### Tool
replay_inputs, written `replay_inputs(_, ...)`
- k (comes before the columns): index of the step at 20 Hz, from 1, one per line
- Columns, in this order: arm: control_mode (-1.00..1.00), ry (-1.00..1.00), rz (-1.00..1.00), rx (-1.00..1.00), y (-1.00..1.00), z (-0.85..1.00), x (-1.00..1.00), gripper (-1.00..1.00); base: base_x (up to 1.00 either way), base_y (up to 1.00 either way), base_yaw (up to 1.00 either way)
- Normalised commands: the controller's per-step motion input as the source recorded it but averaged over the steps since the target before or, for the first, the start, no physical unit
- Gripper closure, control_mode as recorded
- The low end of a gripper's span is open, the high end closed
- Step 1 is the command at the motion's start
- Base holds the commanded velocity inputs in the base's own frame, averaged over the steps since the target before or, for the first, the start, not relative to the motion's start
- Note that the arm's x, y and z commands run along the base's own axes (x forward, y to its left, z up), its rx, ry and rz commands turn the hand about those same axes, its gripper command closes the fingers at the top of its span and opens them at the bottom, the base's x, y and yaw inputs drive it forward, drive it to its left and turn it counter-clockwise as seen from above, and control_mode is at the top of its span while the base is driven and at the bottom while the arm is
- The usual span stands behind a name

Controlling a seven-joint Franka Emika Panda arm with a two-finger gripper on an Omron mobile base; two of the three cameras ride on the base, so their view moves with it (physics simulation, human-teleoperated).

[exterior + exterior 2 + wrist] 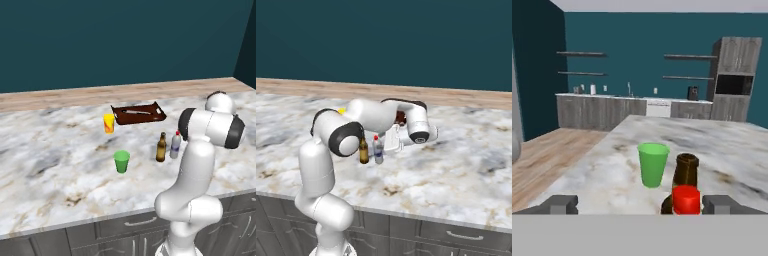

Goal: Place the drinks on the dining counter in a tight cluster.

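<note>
Dining counter [60, 150]: marbled, bears all items | gripper [639, 204]: fingers spread, holding nothing, red-capped bottle between them | green cup [121, 161]: left of bottles | beer bottle [161, 148] and clear bottle [175, 145]: upright, just beside each other

We look along the dining counter [722, 145], its white-grey marbled top stretching away from us. Our gripper [641, 204] stands wide apart, one dark fingertip [561, 204] at the lower left and the other at the lower right, with nothing between them gripped. Near the right fingertip rises the red cap [687, 199] of the clear bottle, and just behind it stands the brown beer bottle [684, 176]. The green cup [653, 164] sits upright farther along, left of the beer bottle. Beyond the counter we see grey cabinets [602, 112], wall shelves [581, 63] and a teal wall [647, 45].
</note>
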Motion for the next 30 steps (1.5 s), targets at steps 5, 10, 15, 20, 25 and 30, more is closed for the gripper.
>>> replay_inputs(5,-1.00,-0.01,0.00,-0.02,0.00,0.44,-0.36,-1.00,0.00,0.00,0.00)
replay_inputs(10,-1.00,0.00,-0.03,-0.10,0.00,0.35,-0.03,-1.00,0.00,0.00,0.00)
replay_inputs(15,-1.00,0.02,-0.09,-0.13,0.00,0.27,-0.25,-1.00,0.00,0.00,0.00)
replay_inputs(20,-1.00,0.14,-0.21,-0.32,0.00,0.00,-0.35,-1.00,0.00,0.00,0.00)
replay_inputs(25,-1.00,0.30,-0.33,-0.43,0.34,0.14,-0.13,-1.00,0.00,0.00,0.00)
replay_inputs(30,-1.00,0.29,-0.39,-0.41,0.24,0.70,0.00,-1.00,0.00,0.00,0.00)
